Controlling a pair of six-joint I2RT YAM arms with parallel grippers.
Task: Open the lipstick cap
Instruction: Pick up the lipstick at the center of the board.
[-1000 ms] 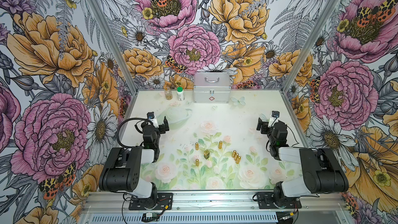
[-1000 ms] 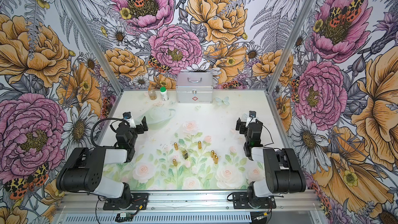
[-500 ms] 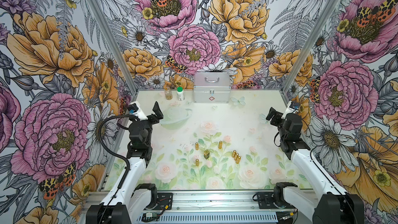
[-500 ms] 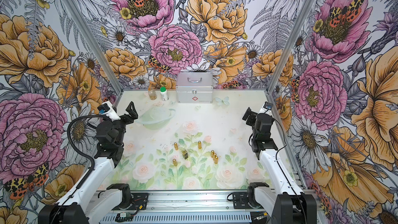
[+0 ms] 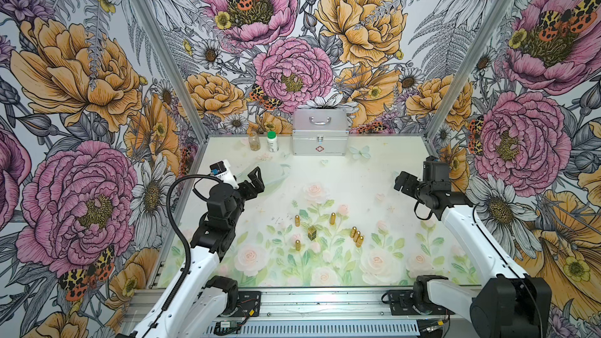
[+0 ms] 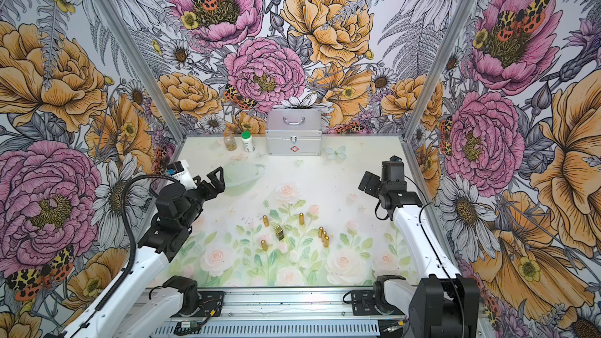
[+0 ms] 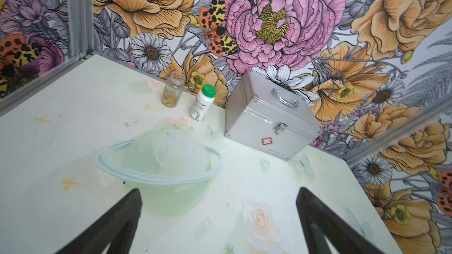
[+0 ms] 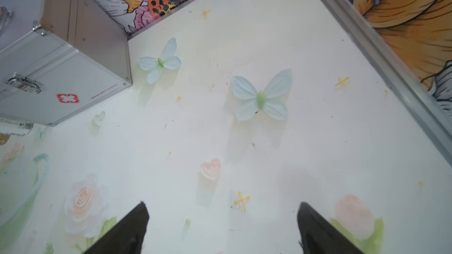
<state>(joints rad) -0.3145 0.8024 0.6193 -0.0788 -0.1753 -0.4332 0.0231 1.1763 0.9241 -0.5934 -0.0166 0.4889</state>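
A small square black-and-gold lipstick (image 5: 312, 233) (image 6: 279, 232) stands upright near the middle of the flowered table, its cap on. Several gold bullet-shaped pieces (image 5: 356, 236) stand around it. My left gripper (image 5: 255, 178) (image 6: 218, 177) hangs open above the table's left side, well back and left of the lipstick. The right gripper (image 5: 401, 183) (image 6: 367, 183) hangs open over the right side, far from it. In the wrist views the left gripper (image 7: 217, 194) and right gripper (image 8: 222, 206) frame only bare table. The lipstick is out of both wrist views.
A silver first-aid case (image 5: 320, 131) stands against the back wall. A white bottle with a green cap (image 5: 272, 141) and a clear jar (image 5: 254, 141) stand left of it. Metal frame posts and flowered walls close in both sides.
Both arms have unfolded from their low folded pose and risen. Over the last half second both grippers have drifted slightly inward over the table. Both stay open and hold nothing.
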